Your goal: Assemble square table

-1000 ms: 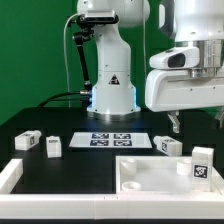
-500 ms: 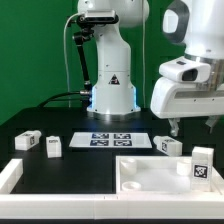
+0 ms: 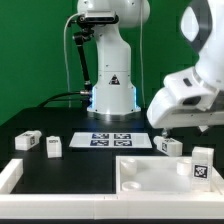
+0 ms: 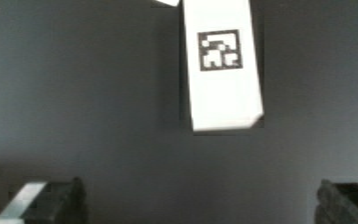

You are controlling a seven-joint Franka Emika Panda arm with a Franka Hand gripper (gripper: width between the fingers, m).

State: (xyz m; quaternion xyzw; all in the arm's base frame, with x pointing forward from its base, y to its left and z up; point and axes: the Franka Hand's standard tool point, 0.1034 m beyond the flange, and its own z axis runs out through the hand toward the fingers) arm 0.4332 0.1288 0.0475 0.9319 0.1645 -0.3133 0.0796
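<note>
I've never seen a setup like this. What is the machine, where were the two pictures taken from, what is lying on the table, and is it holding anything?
The white machine is a robot arm standing on a black table; it ends in a two-finger gripper. One picture comes from a camera off the arm. The other comes from a camera on its wrist, looking past the fingertips. On the table lie a white recessed square tabletop, four small tagged legs, two on the exterior view's left and two on its right, and a flat marker board. The gripper is open and holds nothing; one leg lies ahead of it.
</note>
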